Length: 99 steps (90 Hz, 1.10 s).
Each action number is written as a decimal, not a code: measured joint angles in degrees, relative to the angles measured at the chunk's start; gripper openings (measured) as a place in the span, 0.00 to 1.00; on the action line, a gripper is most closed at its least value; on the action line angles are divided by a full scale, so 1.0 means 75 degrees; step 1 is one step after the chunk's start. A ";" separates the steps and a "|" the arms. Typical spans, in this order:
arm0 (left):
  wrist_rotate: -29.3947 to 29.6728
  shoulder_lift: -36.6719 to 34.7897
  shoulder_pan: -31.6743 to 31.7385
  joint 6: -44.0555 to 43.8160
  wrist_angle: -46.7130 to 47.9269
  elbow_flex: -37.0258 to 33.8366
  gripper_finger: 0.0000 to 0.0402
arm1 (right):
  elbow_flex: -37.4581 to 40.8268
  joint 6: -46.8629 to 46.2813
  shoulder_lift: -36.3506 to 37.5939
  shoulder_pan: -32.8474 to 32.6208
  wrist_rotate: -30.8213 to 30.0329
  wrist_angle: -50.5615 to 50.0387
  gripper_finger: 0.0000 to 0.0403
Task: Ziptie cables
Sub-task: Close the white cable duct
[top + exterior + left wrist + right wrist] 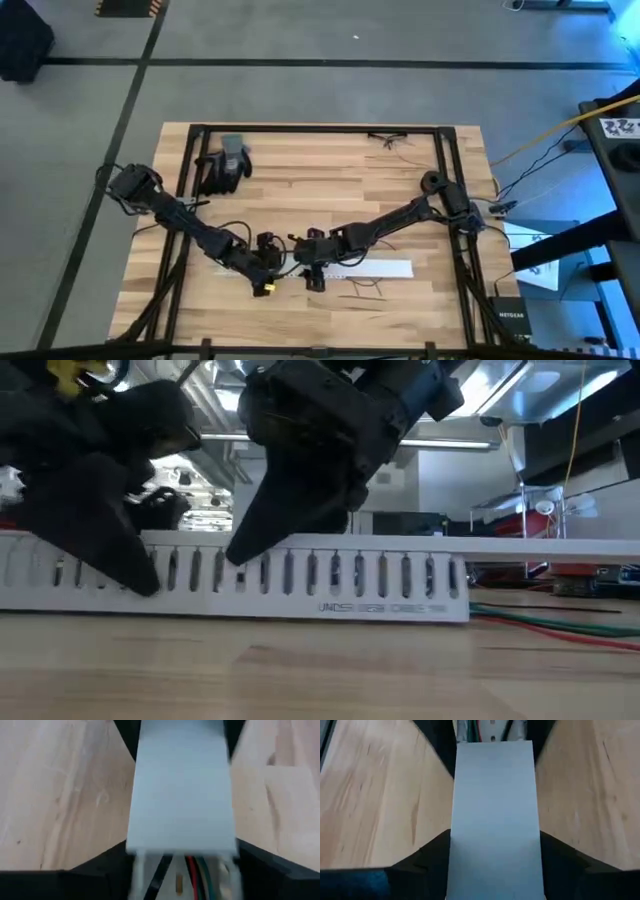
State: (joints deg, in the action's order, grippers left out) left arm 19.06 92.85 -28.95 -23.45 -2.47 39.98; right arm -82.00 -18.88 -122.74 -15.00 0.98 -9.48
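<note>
Both grippers sat down over the white slotted strip [300, 575] near the table's [300, 160] front edge.

From my seat, the left gripper [266, 272] and the right gripper [311, 270] each had their fingers spread either side of the strip, straddling it close together. Red and green cables [196, 870] ran inside the strip's open end and trailed out past its other end onto the wood [540, 622]. A pair of gloves [225, 165] lay well back; I could not pick out the ziptie.
</note>
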 joint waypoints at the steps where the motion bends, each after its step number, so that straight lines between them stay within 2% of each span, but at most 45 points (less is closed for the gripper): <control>1: -0.0031 -0.0033 -0.0008 0.0039 0.0052 0.0027 0.70 | -0.0002 -0.0002 0.0000 0.0006 0.0004 -0.0002 0.57; 11: -0.0018 -0.0441 -0.0068 0.0142 0.1276 0.0475 0.73 | -0.0003 0.0053 0.0003 0.0008 0.0011 -0.0087 0.57; 24: -0.0064 -0.0999 -0.0228 -0.0327 0.3374 0.1070 0.73 | -0.0003 0.0158 0.0012 0.0011 0.0099 -0.0175 0.57; 35: -0.0060 -0.1254 -0.0456 -0.0927 0.4575 0.1070 0.73 | 0.0000 0.0174 0.0015 0.0008 0.0103 -0.0204 0.57; 43: 0.0019 -0.1276 -0.0619 -0.1273 0.4342 0.0800 0.73 | 0.0000 0.0197 0.0015 0.0007 0.0108 -0.0217 0.57; 60: 0.0024 -0.1295 -0.0798 -0.1547 0.3019 0.0116 0.73 | 0.0015 0.0303 0.0020 0.0001 0.0146 -0.0288 0.57; 99: -0.0141 -0.1898 -0.0776 -0.1404 0.2882 0.0068 0.73 | 0.0018 0.0266 0.0020 0.0002 0.0163 -0.0332 0.57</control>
State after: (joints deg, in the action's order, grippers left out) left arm 18.01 78.61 -34.77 -33.99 19.14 40.49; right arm -81.87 -16.88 -122.58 -14.98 2.20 -11.97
